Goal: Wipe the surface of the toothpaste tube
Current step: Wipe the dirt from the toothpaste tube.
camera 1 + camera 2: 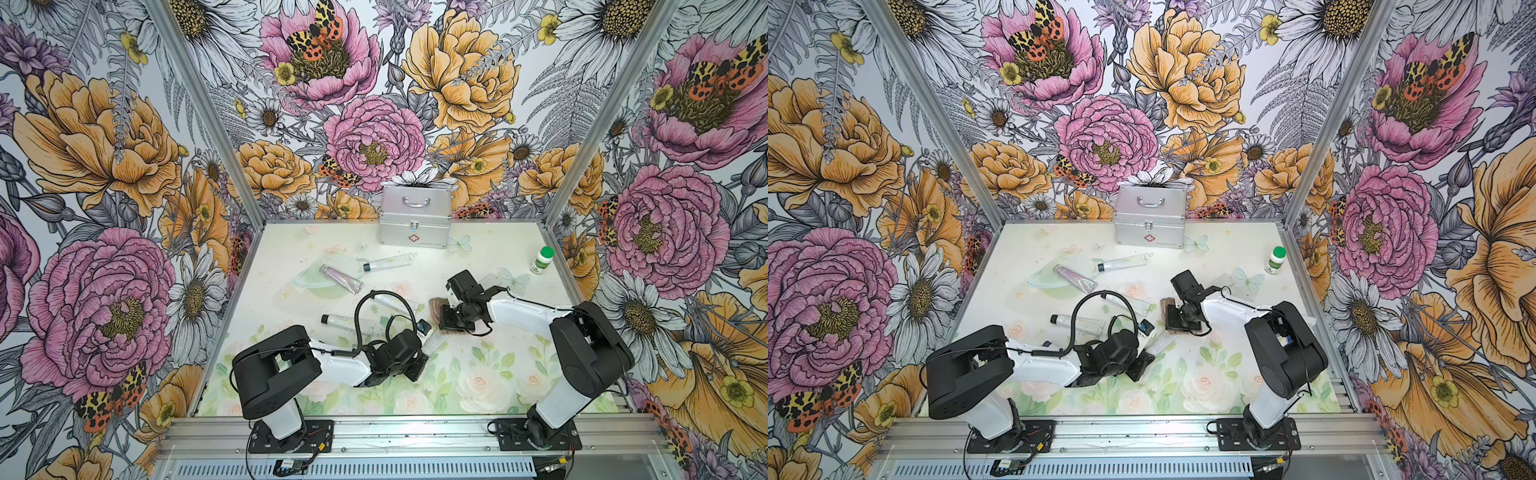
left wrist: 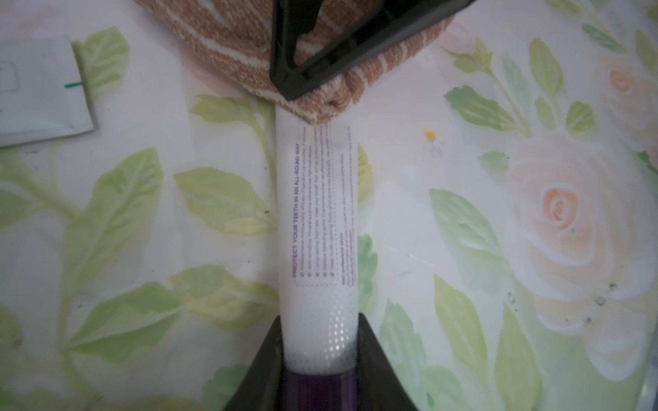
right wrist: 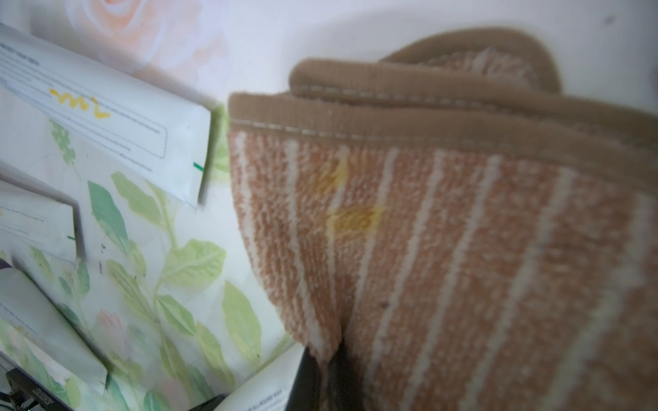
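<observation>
Clamps toothpaste tube (image 2: 318, 220) by its cap end in left gripper (image 2: 318, 363) jaws; pinches striped towel (image 3: 445, 249) in right gripper (image 3: 325, 373) jaws, touching tube's tail.

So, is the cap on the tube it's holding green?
No, the held toothpaste tube has a dark purple cap, seen in the left wrist view.

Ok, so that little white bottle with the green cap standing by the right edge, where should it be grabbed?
Probably the white body of the bottle, just under the green cap, with the jaws level and coming from the middle of the table. It stands upright with round sides, close to the table's edge, so the inner side looks the roomiest.
</observation>
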Controlling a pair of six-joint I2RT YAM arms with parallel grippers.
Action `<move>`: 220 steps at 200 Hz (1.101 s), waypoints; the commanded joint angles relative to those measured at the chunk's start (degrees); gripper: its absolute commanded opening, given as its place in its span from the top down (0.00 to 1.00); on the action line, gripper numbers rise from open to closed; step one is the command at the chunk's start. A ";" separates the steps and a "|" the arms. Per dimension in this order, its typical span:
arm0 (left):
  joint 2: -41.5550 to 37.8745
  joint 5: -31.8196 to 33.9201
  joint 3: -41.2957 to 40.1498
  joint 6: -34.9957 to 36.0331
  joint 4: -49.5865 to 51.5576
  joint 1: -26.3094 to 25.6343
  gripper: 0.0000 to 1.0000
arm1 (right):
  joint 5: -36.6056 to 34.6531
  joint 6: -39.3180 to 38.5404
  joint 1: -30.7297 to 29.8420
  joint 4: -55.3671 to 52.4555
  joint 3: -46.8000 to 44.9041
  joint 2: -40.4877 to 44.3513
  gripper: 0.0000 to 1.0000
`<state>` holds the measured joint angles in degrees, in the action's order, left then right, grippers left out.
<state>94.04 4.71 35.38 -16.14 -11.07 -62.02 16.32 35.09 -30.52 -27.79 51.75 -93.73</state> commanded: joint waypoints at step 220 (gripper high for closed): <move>-1.01 -0.05 -1.19 0.41 1.25 0.85 0.75 | 5.21 2.78 -3.80 -3.98 -1.47 1.86 1.00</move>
<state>93.71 4.51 35.11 -16.14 -10.94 -61.95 15.25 35.09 -31.33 -30.11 52.95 -93.73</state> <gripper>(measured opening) 0.290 0.067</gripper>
